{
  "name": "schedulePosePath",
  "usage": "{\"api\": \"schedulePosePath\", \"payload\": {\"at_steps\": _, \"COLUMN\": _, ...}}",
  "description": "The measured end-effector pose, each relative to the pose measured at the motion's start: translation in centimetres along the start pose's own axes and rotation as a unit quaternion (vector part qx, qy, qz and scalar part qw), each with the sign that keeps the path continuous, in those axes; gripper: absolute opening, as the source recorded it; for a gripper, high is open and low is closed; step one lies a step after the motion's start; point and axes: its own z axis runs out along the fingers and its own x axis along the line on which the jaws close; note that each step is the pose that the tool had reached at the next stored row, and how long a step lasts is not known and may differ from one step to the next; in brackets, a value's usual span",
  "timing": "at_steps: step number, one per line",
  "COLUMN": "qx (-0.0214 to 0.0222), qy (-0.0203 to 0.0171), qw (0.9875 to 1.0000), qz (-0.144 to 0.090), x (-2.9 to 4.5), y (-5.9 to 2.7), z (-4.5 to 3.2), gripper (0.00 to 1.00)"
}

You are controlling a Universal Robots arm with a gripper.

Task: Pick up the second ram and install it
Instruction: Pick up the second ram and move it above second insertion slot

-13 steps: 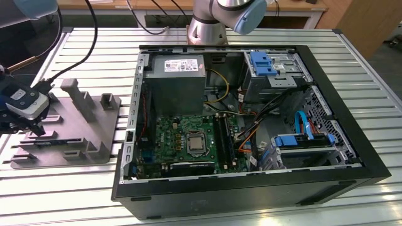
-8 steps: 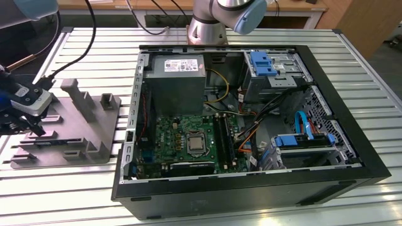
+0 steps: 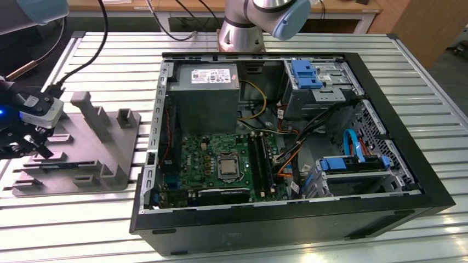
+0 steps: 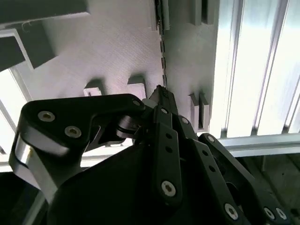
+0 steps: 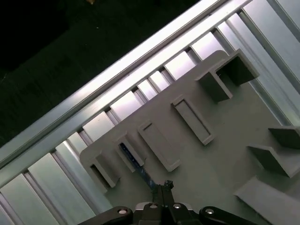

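both wrist views close over fixture (image 4: 117, 51) (image 5: 225, 154)

A black computer case (image 3: 292, 222) lies open on its side on the slatted metal worktop (image 3: 431, 126). Inside it sit a green motherboard (image 3: 196, 159), a grey power supply (image 3: 206, 90) and, toward the exterior view's right, drive bays with blue brackets (image 3: 306, 74) and a blue cable (image 3: 357, 145). A grey fixture plate (image 3: 109, 148) with upright blocks rests on the worktop just beside the case, on the exterior view's left.
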Motion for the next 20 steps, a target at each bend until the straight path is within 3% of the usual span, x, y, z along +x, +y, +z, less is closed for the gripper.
{"api": "schedulePosePath", "payload": {"at_steps": 6, "qx": -0.0011, "qy": 0.0015, "qw": 0.9985, "qz": -0.054, "x": 0.00, "y": 0.00, "z": 0.07, "gripper": 0.10}}
{"api": "schedulePosePath", "payload": {"at_steps": 7, "qx": -0.0016, "qy": 0.0022, "qw": 0.9967, "qz": -0.081, "x": 0.00, "y": 0.00, "z": 0.10, "gripper": 0.10}}
{"api": "schedulePosePath", "payload": {"at_steps": 12, "qx": -0.0025, "qy": 0.0034, "qw": 0.9921, "qz": -0.125, "x": 0.00, "y": 0.00, "z": 0.15, "gripper": 0.10}}
{"api": "schedulePosePath", "payload": {"at_steps": 15, "qx": -0.0031, "qy": 0.0042, "qw": 0.9878, "qz": -0.156, "x": 0.00, "y": 0.00, "z": 0.19, "gripper": 0.10}}
{"api": "schedulePosePath", "payload": {"at_steps": 16, "qx": -0.0035, "qy": 0.0047, "qw": 0.9847, "qz": -0.174, "x": 0.00, "y": -0.01, "z": 0.21, "gripper": 0.10}}
{"api": "schedulePosePath", "payload": {"at_steps": 20, "qx": -0.0042, "qy": 0.0056, "qw": 0.9778, "qz": -0.209, "x": 0.01, "y": -0.01, "z": 0.26, "gripper": 0.10}}
